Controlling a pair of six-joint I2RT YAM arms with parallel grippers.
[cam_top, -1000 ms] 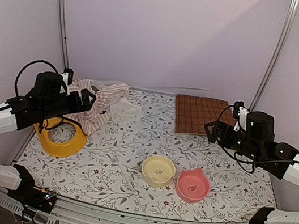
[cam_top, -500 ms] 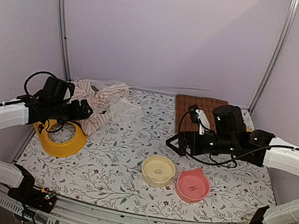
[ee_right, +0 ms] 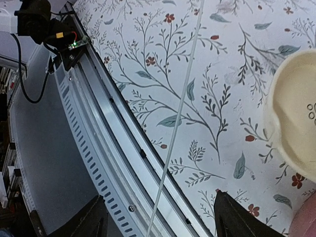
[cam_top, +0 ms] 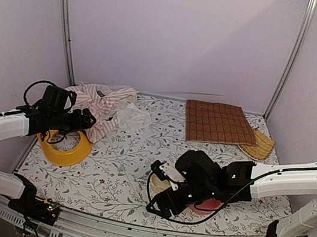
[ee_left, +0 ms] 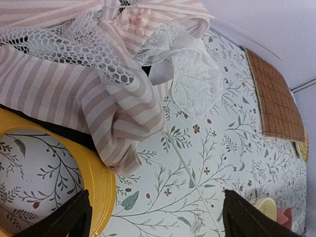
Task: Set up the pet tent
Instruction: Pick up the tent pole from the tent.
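Tent [cam_top: 107, 107] is collapsed at upper left of the table [cam_top: 120, 167]: limp pink-striped fabric plus white mesh, overlapping the yellow ring [cam_top: 68, 151]. Left gripper [cam_top: 88, 119] is at the heap's lower-left edge, jaws apart, empty. A thin clear pole [ee_right: 178, 98] runs diagonally from the heap towards bottom centre. Right gripper [cam_top: 159, 204] straddles its near end beside the cream bowl [ee_right: 296, 128], jaws apart, no grip yet. Left arm is nearer the fabric, right nearer the pole tip.
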